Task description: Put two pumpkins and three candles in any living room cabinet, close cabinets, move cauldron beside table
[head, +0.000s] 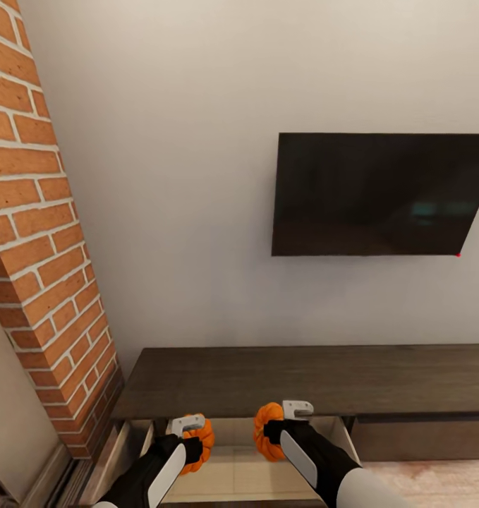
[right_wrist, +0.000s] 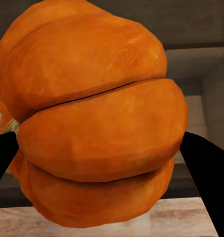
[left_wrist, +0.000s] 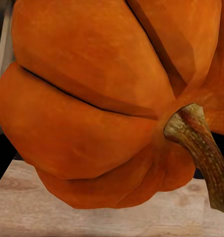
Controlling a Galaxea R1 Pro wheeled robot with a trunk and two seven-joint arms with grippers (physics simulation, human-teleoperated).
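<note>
Your left gripper [head: 195,439] clasps one pumpkin [head: 201,436] and your right gripper [head: 276,428] grips the other pumpkin [head: 267,430], both over the cabinet's [head: 302,381] open drawer [head: 232,466], under the television [head: 380,194]. Left wrist: ribbed pumpkin [left_wrist: 97,103], stem [left_wrist: 201,148] tilted. Right wrist: black fingers [right_wrist: 205,173] pinch your pumpkin [right_wrist: 97,123].

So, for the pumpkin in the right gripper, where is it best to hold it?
Across its ribbed sides, as the right gripper seems to do now: in the right wrist view the dark fingers flank the pumpkin at its widest band. The round body offers broad faces there; the stem looks too thin.
</note>
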